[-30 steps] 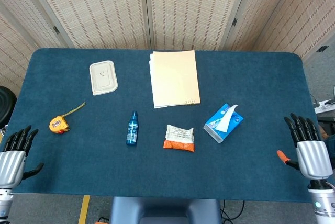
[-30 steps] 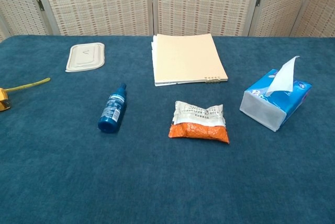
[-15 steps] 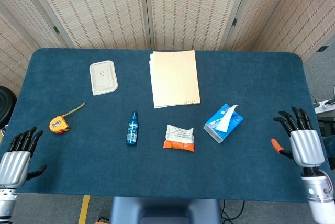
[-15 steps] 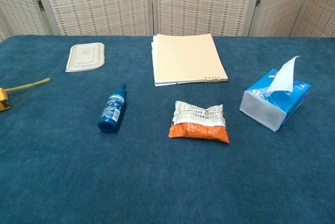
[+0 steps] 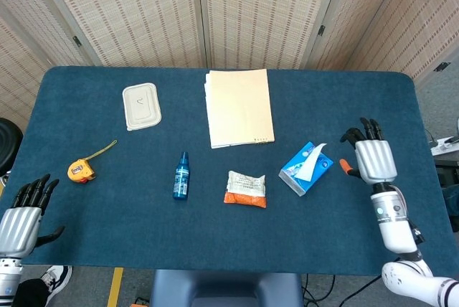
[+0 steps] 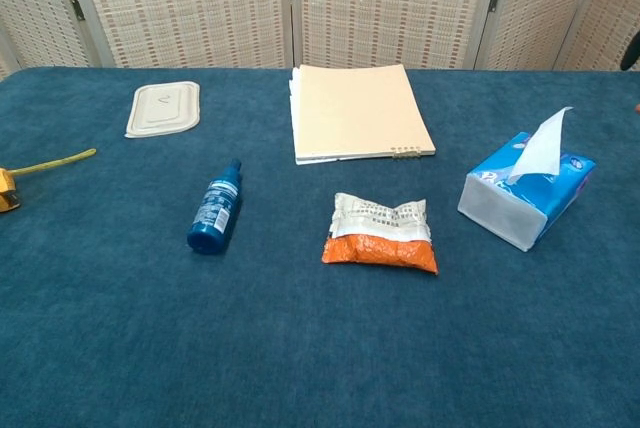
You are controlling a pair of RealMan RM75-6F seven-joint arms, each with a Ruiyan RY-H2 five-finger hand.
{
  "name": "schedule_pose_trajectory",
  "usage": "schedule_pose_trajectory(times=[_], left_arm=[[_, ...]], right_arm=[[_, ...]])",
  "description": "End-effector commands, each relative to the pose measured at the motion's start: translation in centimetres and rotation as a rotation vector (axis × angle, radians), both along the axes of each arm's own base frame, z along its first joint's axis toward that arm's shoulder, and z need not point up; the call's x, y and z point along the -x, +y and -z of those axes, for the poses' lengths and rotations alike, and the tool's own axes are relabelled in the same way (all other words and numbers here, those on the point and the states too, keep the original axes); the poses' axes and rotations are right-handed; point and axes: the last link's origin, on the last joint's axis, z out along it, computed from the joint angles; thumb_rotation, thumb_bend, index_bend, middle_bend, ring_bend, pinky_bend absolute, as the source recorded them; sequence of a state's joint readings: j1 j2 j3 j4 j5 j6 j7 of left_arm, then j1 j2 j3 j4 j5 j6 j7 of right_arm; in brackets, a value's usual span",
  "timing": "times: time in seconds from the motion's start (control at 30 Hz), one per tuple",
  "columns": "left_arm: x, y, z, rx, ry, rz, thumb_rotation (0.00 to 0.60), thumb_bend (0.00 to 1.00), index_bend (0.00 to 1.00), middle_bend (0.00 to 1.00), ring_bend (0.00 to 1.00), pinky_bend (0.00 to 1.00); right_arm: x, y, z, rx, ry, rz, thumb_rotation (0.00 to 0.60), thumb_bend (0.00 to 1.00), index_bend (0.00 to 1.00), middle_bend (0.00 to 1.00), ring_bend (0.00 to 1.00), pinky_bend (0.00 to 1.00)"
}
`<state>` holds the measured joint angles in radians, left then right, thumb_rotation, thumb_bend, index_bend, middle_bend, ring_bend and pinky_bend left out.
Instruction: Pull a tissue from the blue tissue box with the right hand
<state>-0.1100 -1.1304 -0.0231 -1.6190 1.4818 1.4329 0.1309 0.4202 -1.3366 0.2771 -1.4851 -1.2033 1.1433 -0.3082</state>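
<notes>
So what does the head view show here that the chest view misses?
Only the head view shows the left robot hand and the whole right robot hand, open beside the blue tissue box. Both views show the box's pale end face. Both share the box, tissue, spray bottle, snack packet and folder.

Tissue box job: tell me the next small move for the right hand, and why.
Probably carry the right hand a little further left and lower it over the tissue sticking up from the blue tissue box. The hand holds nothing, its fingers are apart, and it sits beside the box, not touching the tissue.
</notes>
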Motion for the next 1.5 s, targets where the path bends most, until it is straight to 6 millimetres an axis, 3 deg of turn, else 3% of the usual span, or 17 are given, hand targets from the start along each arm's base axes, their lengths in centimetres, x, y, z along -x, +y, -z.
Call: schedule_pose_trajectory(times=[0.03,0.33,0.93,1.2,1.5], left_arm=[[0.0,0.0,0.0,0.002,-0.001,-0.001,0.600,0.26,0.00,0.00,0.00,0.11],[0.2,0.0,-0.1,0.005,-0.015,-0.008,0.600,0.26,0.00,0.00,0.00,0.11],[0.4,0.0,0.0,0.016,-0.021,-0.014,0.600,0.26,0.00,0.00,0.00,0.11],[0.3,0.0,0.0,0.018,-0.024,-0.011,0.600,0.26,0.00,0.00,0.00,0.11],[0.3,-0.1,0.0,0.015,-0.029,-0.012,0.600,0.26,0.00,0.00,0.00,0.12]], right_arm=[[-1.2,-1.0,1.2,-0.020,-0.003,-0.011,0.600,0.21,0.39,0.27,0.04,0.00],[-4.0,-0.7,4.1,-0.111,-0.047,-0.051,0.600,0.21,0.39,0.27,0.04,0.00],[-3.1,-0.9,6.5,-0.196,0.013,0.027,0.600,0.22,0.41,0.29,0.04,0.00],[-2.8,-0.9,6.5,-0.183,0.024,0.034,0.600,0.39,0.54,0.38,0.10,0.00],[-2.5,-0.8,6.4,-0.167,0.026,0.025,0.600,0.43,0.61,0.44,0.12,0.00]])
